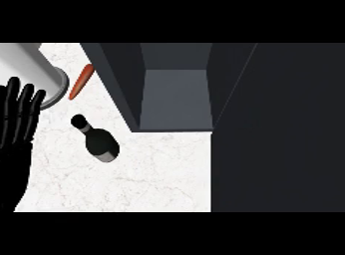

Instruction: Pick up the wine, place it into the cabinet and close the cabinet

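Dark cabinet [175, 84] open at top centre, grey interior bare, door [286, 129] swung out to the right. Wine bottle [96, 139] upright on white marble counter [153, 174], just left of cabinet front, outside it; band on the body, no readable writing. Orange carrot [81, 81] near grey cylindrical vessel [28, 69], contents hidden. Left hand [12, 119] at left edge, fingers straight, holding nothing.

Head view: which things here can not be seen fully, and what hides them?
- Right hand: not in the head view at all.
- Left hand: open at the left edge, which cuts off its outer side.
- Cabinet: open; its top is cut off by the upper edge, and its door hides the counter on the right.
- Wine bottle: label too small to read.
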